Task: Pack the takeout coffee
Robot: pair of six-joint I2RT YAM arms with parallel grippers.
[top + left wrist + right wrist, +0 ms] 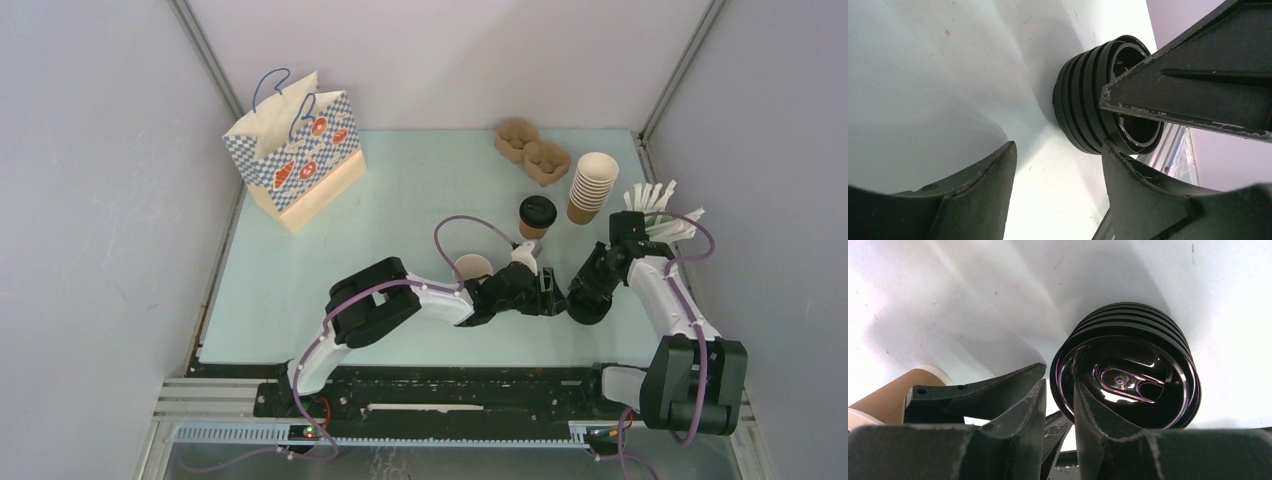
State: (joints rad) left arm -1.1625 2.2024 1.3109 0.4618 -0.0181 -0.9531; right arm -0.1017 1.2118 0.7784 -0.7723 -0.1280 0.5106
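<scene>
One takeout coffee cup (537,215), brown with a black lid on, stands mid-table. A second brown cup (472,268), without a lid and white inside, stands to its front left and also shows as the cup (888,395) in the right wrist view. A stack of black lids (1128,375) stands upright on the table, and the left wrist view shows the lid stack (1083,107) too. My right gripper (1059,385) stands narrowly open astride the rim of the top lid. My left gripper (1058,147) is open on bare table just beside the stack. Both grippers, left (545,292) and right (578,300), meet there.
A checked paper bag (295,150) stands open at the back left. Two brown pulp carriers (533,150) lie at the back, next to a tall stack of lidless cups (592,185). White packets (655,210) lie fanned out at the right edge.
</scene>
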